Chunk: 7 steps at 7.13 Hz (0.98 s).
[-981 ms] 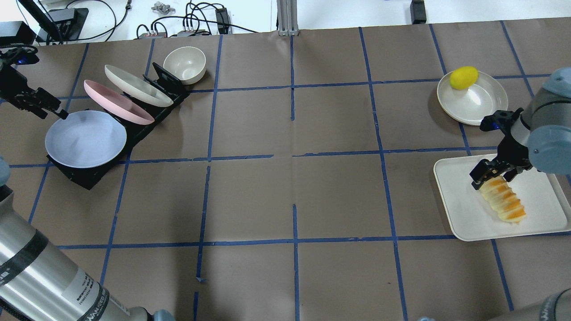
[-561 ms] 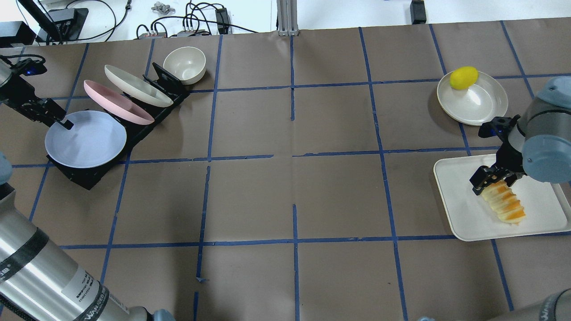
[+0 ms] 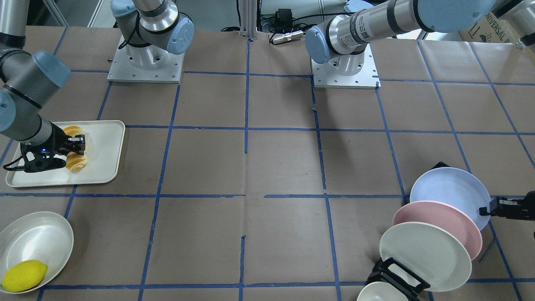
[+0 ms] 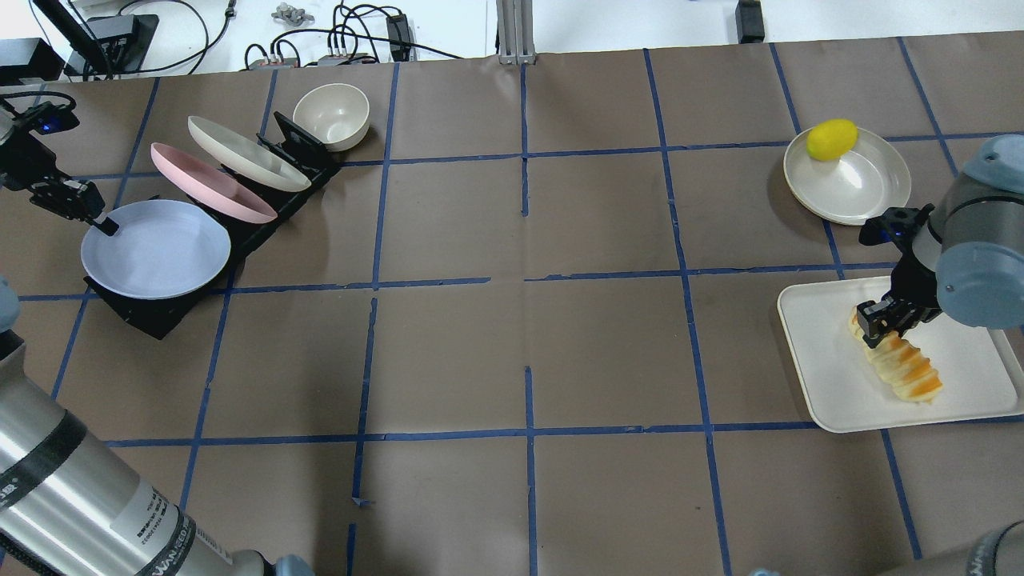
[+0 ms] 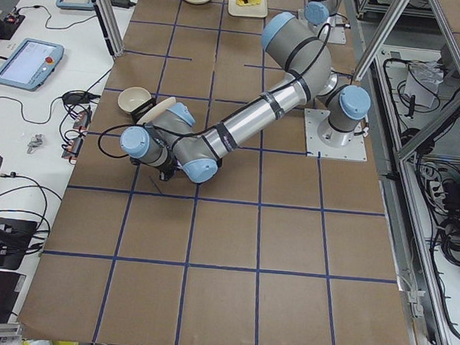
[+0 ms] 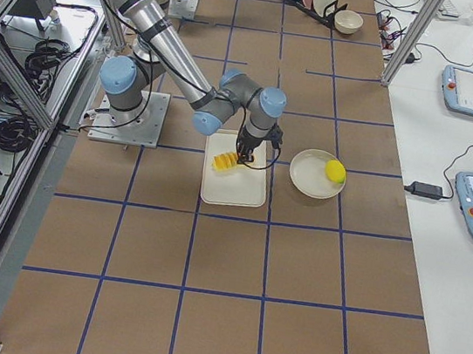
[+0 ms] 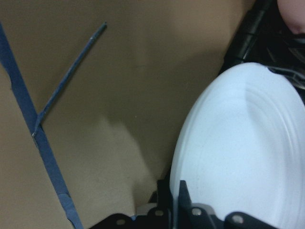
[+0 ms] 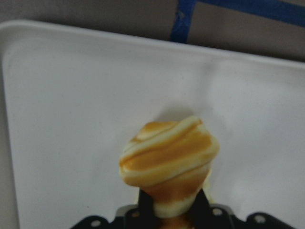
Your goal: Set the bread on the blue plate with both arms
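The bread (image 4: pixel 908 368) lies on a cream tray (image 4: pixel 824 376) at the table's right side. It also shows in the front view (image 3: pixel 76 162) and in the right wrist view (image 8: pixel 167 157). My right gripper (image 4: pixel 880 324) is shut on the bread's far end, with a finger on each side. The blue plate (image 4: pixel 160 252) leans in a black rack (image 4: pixel 160 316) at the left. My left gripper (image 4: pixel 102 226) is shut on the plate's far-left rim. The left wrist view shows the plate (image 7: pixel 243 157) with a finger (image 7: pixel 183 195) over its edge.
A pink plate (image 4: pixel 212 182) and a cream plate (image 4: pixel 248 154) stand in the same rack behind the blue one. A cream bowl (image 4: pixel 332 116) sits beyond them. A yellow lemon (image 4: pixel 832 138) lies in a cream dish (image 4: pixel 860 188) beyond the tray.
My right gripper has come down and closed on the bread's end. My left gripper has moved onto the blue plate's rim and closed there.
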Each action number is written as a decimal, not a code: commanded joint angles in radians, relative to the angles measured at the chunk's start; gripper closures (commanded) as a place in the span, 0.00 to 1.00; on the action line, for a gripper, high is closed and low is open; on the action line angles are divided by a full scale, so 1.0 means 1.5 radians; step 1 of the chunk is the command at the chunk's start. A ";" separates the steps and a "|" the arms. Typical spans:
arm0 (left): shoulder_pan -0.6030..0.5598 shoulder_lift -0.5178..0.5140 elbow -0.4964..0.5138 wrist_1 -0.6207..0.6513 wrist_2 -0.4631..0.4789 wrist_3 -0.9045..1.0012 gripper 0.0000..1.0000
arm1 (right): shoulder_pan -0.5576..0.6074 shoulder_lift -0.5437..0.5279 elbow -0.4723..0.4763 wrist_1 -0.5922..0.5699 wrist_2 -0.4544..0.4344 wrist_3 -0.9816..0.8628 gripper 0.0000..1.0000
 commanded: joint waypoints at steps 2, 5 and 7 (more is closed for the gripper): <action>0.002 0.028 0.058 -0.098 0.023 0.002 0.91 | 0.006 -0.091 -0.018 0.032 -0.017 0.011 0.97; -0.003 0.113 0.043 -0.187 0.038 -0.013 0.91 | 0.080 -0.172 -0.157 0.221 -0.008 0.096 0.97; -0.018 0.172 -0.014 -0.208 0.038 -0.062 0.91 | 0.172 -0.179 -0.273 0.361 -0.006 0.222 0.97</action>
